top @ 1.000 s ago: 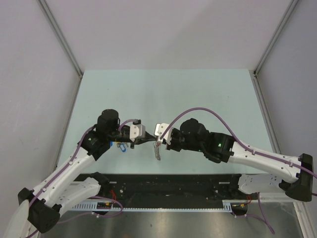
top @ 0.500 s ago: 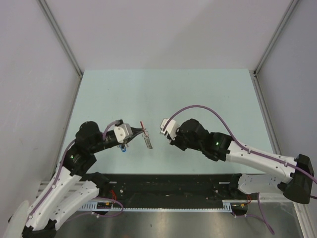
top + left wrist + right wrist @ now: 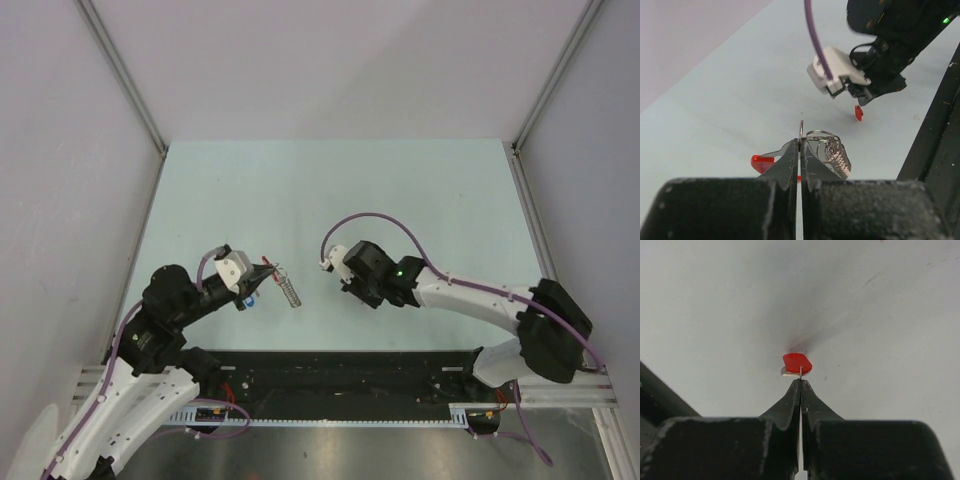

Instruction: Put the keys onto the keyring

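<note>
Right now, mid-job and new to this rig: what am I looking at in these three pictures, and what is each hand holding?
You are seeing two robot arms, a left arm and a right arm, bolted at the near edge of a pale table. The overhead picture looks down from behind them. The other two pictures come from a camera on each wrist, looking along that arm's own fingers. The left hand is shut on the keyring, pinching its thin wire loop, with the grey coiled strip beside it. The right hand is shut on a red-headed key, held low over the table. A blue-headed key lies on the table under the left arm, partly hidden.
</note>
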